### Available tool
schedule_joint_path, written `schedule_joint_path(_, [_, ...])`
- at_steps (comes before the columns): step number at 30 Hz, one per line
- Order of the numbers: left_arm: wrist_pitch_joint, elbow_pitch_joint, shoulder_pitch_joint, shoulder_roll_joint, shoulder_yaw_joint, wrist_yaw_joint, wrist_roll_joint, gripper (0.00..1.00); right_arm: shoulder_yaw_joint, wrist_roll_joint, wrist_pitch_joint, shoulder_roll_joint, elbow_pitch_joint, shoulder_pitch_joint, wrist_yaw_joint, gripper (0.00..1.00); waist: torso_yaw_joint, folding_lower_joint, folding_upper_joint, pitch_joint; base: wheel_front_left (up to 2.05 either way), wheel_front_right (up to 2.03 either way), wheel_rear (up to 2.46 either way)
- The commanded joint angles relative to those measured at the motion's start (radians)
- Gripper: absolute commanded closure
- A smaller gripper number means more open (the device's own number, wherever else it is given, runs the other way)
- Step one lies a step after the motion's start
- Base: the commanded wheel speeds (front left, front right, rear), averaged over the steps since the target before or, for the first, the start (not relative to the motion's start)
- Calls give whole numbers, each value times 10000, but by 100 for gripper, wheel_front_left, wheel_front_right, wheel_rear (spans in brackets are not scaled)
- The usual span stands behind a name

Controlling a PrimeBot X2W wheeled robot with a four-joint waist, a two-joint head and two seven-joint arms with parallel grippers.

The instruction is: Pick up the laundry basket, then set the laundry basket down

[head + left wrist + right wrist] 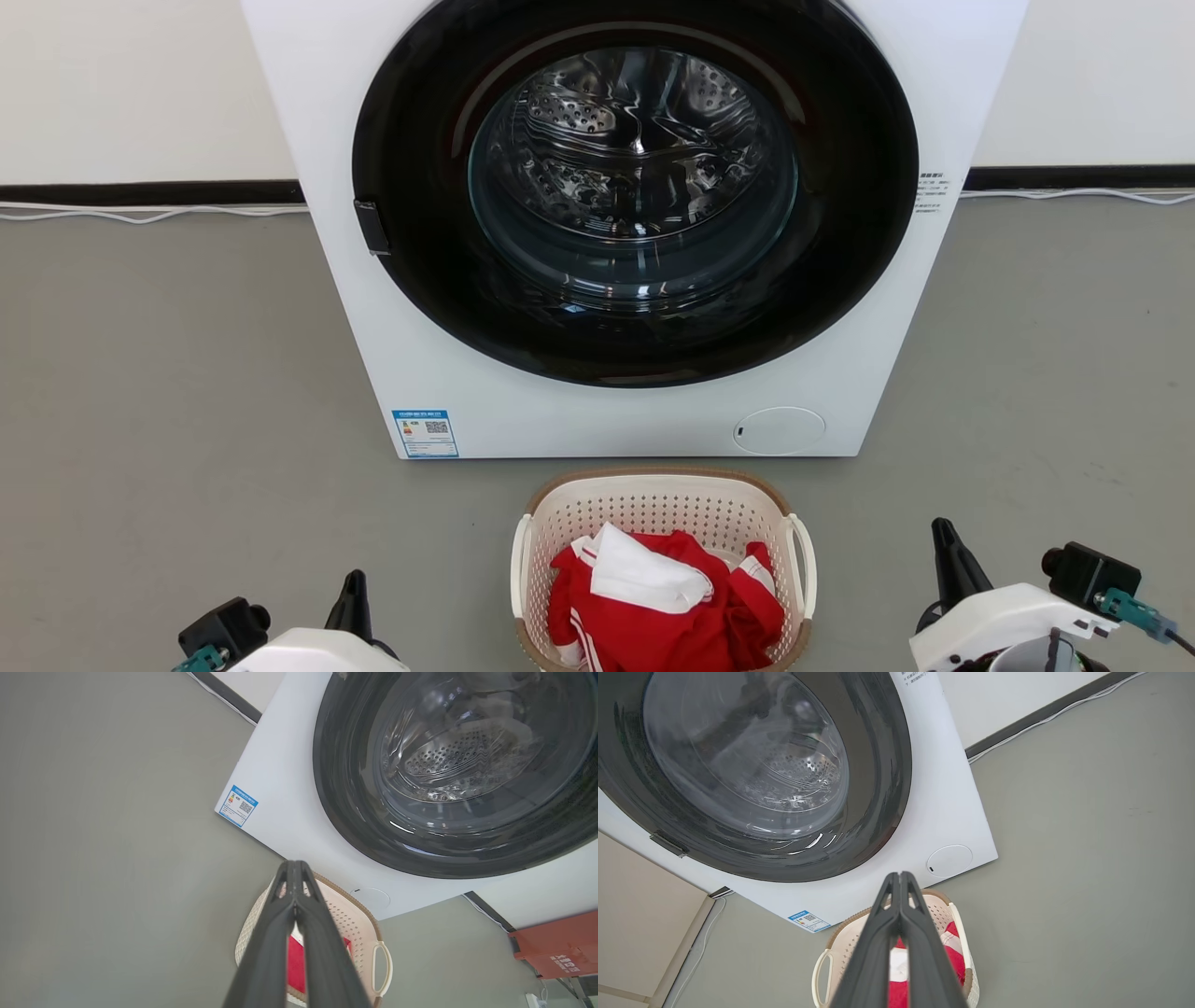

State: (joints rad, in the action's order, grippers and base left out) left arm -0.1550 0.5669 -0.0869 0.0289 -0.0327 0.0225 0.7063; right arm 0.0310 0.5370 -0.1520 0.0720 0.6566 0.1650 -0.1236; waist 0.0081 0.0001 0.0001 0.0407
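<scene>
The laundry basket point(653, 509), cream perforated plastic with a brown rim and white loop handles, stands on the grey floor just in front of the washer, holding red and white clothes point(663, 593). My left gripper point(353, 581) is at the lower left, well left of the basket, its fingers pressed together with nothing in them. My right gripper point(943, 537) is at the lower right, right of the basket, likewise shut and empty. In the left wrist view the shut gripper point(294, 865) overlaps the basket point(359, 933). In the right wrist view the shut gripper point(900, 876) overlaps the basket point(840, 947).
A white front-loading washer point(635, 224) with its round dark door closed stands straight ahead, right behind the basket. Grey floor point(168, 373) spreads to both sides. A cable point(140, 215) runs along the wall base. An orange box point(556, 947) sits off to one side.
</scene>
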Motion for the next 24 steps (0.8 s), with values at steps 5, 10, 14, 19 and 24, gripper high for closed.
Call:
schedule_joint_path(5, [162, -486, -330, 75, 220, -222, 678, 100, 45, 790, 193, 33, -547, 141, -25, 100, -5, -1, -1, -26, 0, 0, 0])
schedule_joint_path(10, [308, -644, -323, 83, 292, -298, 1162, 100, 90, 1365, 336, 18, -754, 100, -28, 100, -10, -1, -1, -50, 0, 0, 0])
schedule_joint_path(14, [426, -772, -318, 90, 350, -360, 1552, 100, 127, 1829, 451, 6, -921, 67, -30, 100, -13, -1, -1, -69, 0, 0, 0])
schedule_joint_path(19, [573, -931, -311, 98, 423, -436, 2039, 100, 174, 2408, 595, -8, -1130, 25, -33, 100, -18, -1, -1, -93, 0, 0, 0])
schedule_joint_path(24, [720, -1090, -304, 106, 496, -513, 2526, 100, 220, 2987, 739, -23, -1338, -16, -35, 100, -22, -1, -1, -117, 0, 0, 0])
